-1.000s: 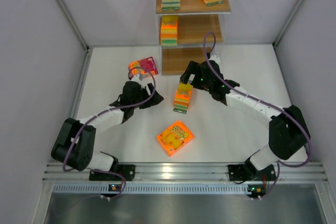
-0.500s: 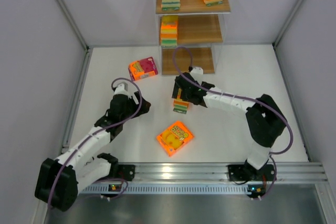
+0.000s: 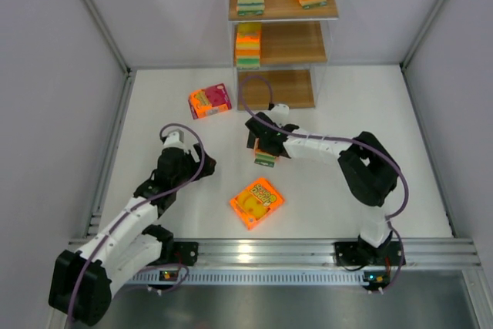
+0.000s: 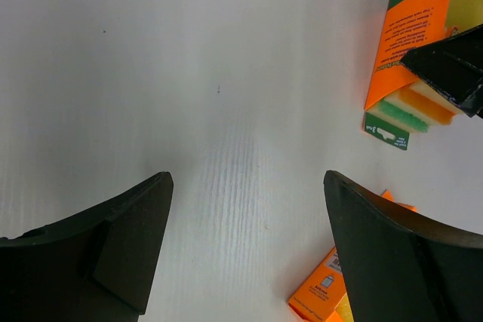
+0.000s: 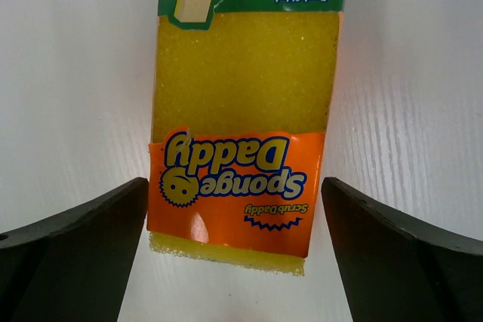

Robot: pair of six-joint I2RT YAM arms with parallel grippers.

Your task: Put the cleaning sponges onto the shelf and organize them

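Here: rectangular sponge pack (image 5: 245, 111), porous yellow, glossy-wrapped.

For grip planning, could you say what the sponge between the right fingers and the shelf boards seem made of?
Sponge pack: porous yellow foam, matte, under a glossy printed sleeve. Shelf boards: likely wood or laminate, brown grain, satin.

This is looking like a robotics lab test cell, not a home or shop. Plain grey panel walls (image 3: 46, 75) are closing in a bare white table (image 3: 347, 105), an aluminium rail (image 3: 262, 250) is running along the bottom of the frame, and the cabled left arm (image 3: 131, 213) and right arm (image 3: 370, 175) are standing bolted there, facing a small shelf (image 3: 289, 42) at top centre.
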